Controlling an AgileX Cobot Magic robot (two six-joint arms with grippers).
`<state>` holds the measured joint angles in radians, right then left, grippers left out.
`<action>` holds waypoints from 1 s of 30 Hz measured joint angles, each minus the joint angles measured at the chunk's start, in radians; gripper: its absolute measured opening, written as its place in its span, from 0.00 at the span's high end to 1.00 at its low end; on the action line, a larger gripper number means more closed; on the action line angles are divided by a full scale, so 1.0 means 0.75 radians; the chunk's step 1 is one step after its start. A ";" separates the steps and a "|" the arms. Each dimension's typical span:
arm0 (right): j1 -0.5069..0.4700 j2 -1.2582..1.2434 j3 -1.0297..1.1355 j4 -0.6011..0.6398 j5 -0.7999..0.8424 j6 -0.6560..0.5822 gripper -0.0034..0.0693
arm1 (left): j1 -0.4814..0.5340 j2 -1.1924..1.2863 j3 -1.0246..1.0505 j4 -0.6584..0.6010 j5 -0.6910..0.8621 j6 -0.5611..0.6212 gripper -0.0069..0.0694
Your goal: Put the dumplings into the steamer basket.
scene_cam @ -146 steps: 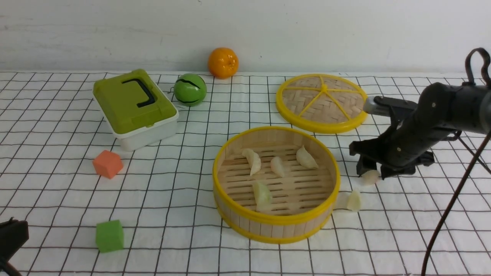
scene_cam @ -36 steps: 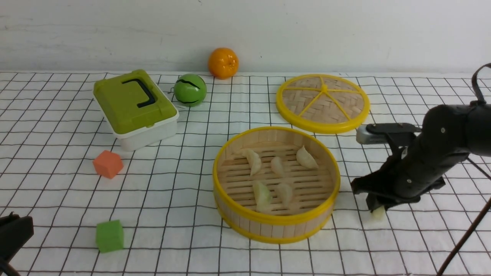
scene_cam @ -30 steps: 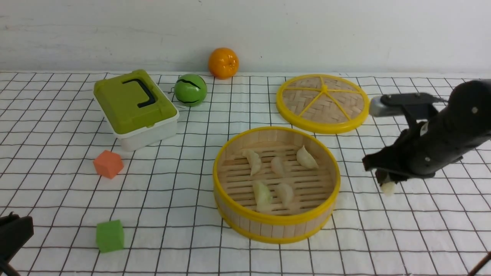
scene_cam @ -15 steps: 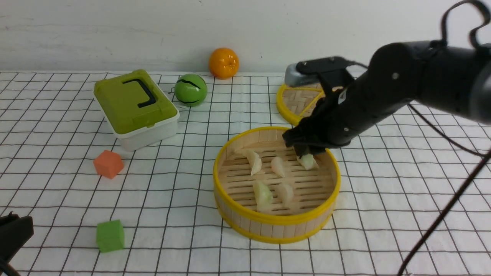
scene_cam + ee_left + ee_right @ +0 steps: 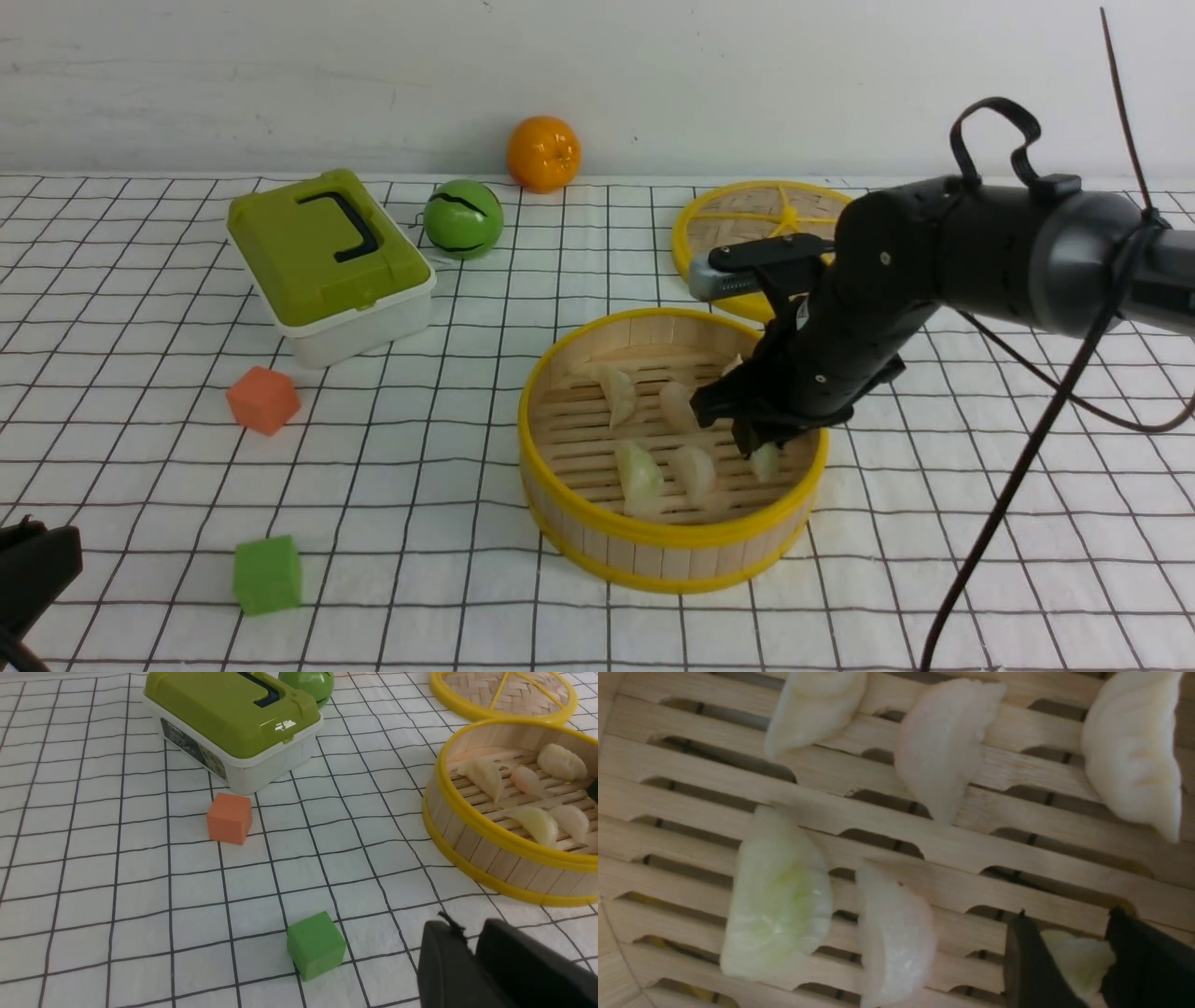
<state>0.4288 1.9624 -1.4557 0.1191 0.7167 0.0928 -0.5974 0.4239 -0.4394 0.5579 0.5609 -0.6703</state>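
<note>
Hidden by arm: the far right of the round bamboo-slat steamer basket with yellow rims [image 5: 597,527] and part of the flat woven lid with yellow rim and spokes [image 5: 738,224] are covered by the black right arm; of the dumpling at the far right of the floor only a sliver is seen in the front view.
Cut off: only a dark corner of the left end effector [image 5: 472,952] is shown at the front view's lower left edge; in the left wrist view its two black fingers are seen close together with nothing between them, but whether they meet cannot be told.
Right end effector [image 5: 758,446]: lowered inside the basket near its right wall, closed on a small pale dumpling with a greenish tint [image 5: 1078,956], which is held just above or on the slats; contact cannot be told.
Dumplings on the floor: five pale cream, slightly translucent crescent-shaped dumplings [image 5: 941,742] with pinched edges are lying on the slatted wooden floor, three toward the back, two toward the front; one front piece [image 5: 639,476] is greener.
Table [image 5: 448,579]: covered by a white cloth with a black grid.
</note>
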 joint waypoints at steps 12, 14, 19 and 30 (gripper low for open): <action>0.000 -0.019 0.000 0.030 0.033 0.001 0.33 | 0.000 0.000 0.000 0.000 0.000 0.000 0.77; 0.000 -0.048 -0.002 0.032 0.035 -0.001 0.33 | 0.000 0.000 0.000 0.000 0.000 0.000 0.77; 0.000 -0.136 -0.002 0.034 0.047 -0.015 0.34 | 0.000 0.000 0.000 0.000 0.000 0.000 0.77; 0.000 -0.550 -0.002 -0.216 0.273 -0.085 0.81 | 0.000 0.000 0.000 0.009 0.000 0.000 0.76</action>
<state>0.4288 1.5500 -1.4570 -0.0425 0.9213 0.0291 -0.5974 0.4239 -0.4394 0.5648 0.5609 -0.6703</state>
